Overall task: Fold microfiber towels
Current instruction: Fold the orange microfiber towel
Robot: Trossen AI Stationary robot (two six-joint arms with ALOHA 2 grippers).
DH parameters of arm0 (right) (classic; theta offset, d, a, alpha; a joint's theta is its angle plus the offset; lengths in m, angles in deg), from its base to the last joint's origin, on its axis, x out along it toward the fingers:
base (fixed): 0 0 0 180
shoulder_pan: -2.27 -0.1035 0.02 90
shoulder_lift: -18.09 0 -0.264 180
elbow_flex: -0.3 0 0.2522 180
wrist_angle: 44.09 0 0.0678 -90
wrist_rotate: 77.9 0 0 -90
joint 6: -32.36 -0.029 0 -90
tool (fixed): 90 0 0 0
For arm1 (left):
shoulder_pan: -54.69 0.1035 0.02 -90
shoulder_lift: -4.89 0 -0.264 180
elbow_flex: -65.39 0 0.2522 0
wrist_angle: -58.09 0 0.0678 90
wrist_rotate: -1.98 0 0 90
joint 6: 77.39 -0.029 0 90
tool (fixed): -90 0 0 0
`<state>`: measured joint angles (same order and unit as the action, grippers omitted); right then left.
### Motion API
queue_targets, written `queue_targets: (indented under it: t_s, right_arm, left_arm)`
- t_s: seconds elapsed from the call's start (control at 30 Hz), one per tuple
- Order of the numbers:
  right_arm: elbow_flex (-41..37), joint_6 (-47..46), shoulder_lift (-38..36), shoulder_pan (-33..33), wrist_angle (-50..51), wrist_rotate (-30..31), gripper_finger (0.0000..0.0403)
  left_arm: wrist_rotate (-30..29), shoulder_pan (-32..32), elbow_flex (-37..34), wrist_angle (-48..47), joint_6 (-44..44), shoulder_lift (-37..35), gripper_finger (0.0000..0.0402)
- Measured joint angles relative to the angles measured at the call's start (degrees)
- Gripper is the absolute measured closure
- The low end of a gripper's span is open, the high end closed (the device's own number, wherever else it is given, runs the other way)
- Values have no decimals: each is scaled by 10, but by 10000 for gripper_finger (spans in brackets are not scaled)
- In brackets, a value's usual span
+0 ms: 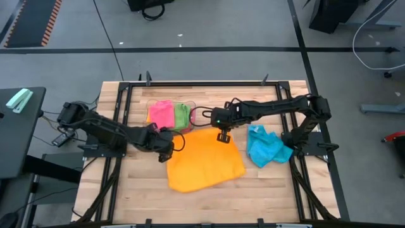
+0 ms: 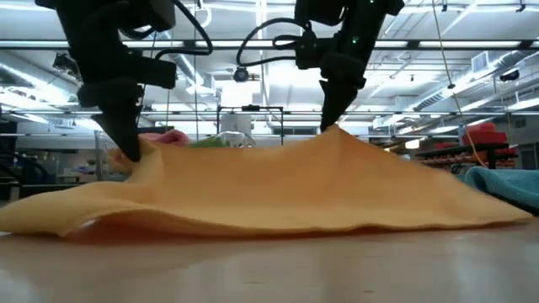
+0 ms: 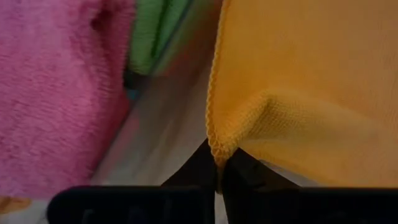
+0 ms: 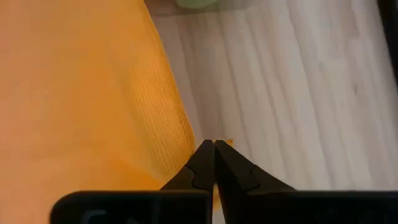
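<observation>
Orange-yellow square microfiber towel (image 1: 205, 159) is pinched shallowly at its far corners by left gripper (image 1: 166, 140) and right gripper (image 1: 223, 136); either corner may slip free.

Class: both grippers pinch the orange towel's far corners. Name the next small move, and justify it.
Probably keep both corners raised together and carry them toward the near edge: the left gripper and right gripper are shut on the orange towel, which is still unfolded, its far edge raised off the table.

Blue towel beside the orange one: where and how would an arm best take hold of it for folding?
The blue towel lies crumpled on the table's right side, no flat corner showing. Probably best pinched from above at a raised ridge of its heap, by the right gripper, the nearer one. For now it and the left gripper are each shut on a far corner of the orange towel.
</observation>
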<state>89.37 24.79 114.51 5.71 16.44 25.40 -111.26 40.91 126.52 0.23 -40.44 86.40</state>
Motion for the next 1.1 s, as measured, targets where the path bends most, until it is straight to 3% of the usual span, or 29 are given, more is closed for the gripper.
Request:
queue_targets:
  t_s: [0.13, 0.33, 0.47, 0.7, 0.9, 1.1]
  right_arm:
    - [0, 36, 0, 12, -5, 0, 341]
    - [0, 57, 0, 36, 23, -1, 252]
    - [0, 61, 0, 26, 0, -49, 213]
    - [-15, 74, -1, -67, -159, -63, 201]
    - [-41, 28, -1, -143, -293, -46, 201]
    - [-45, -34, -1, -182, -303, -8, 201]
  left_arm:
    - [-3, 15, 0, -10, -9, 0, 369]
    - [13, 11, 0, -44, -62, -4, 286]
    - [25, 2, 0, -71, -128, -9, 241]
    - [28, -12, 0, -91, -228, -11, 220]
    - [14, -40, 0, -83, -448, -9, 231]
    - [-54, -78, 0, -64, -671, -9, 236]
